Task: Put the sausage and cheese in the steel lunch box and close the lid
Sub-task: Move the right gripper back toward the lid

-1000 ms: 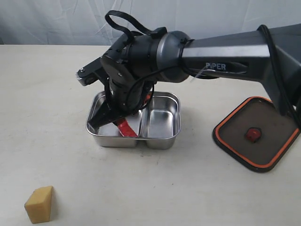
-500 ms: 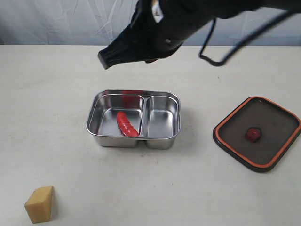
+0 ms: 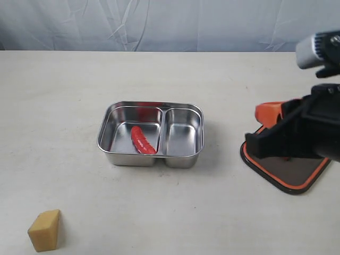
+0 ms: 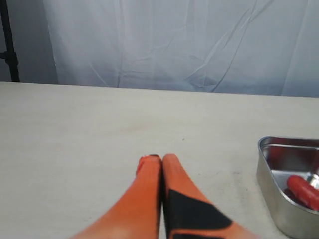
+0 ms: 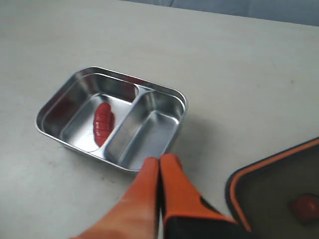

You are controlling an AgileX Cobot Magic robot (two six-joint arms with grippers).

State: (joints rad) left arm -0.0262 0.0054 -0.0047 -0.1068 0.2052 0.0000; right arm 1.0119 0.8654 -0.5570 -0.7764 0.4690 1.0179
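1. While the sausage (image 3: 143,141) lies inside the steel lunch box (image 3: 150,104), in the wider compartment left of the divider as the exterior view shows it, the right gripper (image 5: 159,160) hangs well apart from the box, over the lid (image 3: 276,178).
2. The sausage rests on the compartment floor, at a slant to the box walls, and nothing touches it.
3. The right gripper's orange fingers (image 5: 175,186) are pressed together with nothing between them. Its wrist view looks down past them onto the open box.
4. The lid lies flat on the table (image 3: 212,74) to the right of the box and apart from it, with its orange rim facing up. In the exterior view the dark right arm (image 3: 303,133) covers much of it. The right wrist view shows the small red valve tab (image 5: 303,207) in the lid's middle.
5. The cheese (image 3: 44,229) stands on the table near the front left corner of the exterior view, well apart from the box and from both grippers.
6. The left gripper (image 4: 157,160) shows only in its own wrist view. Its fingers are also pressed together and hold nothing. It hovers above bare table, with a corner of the box and one end of the sausage off to one side.
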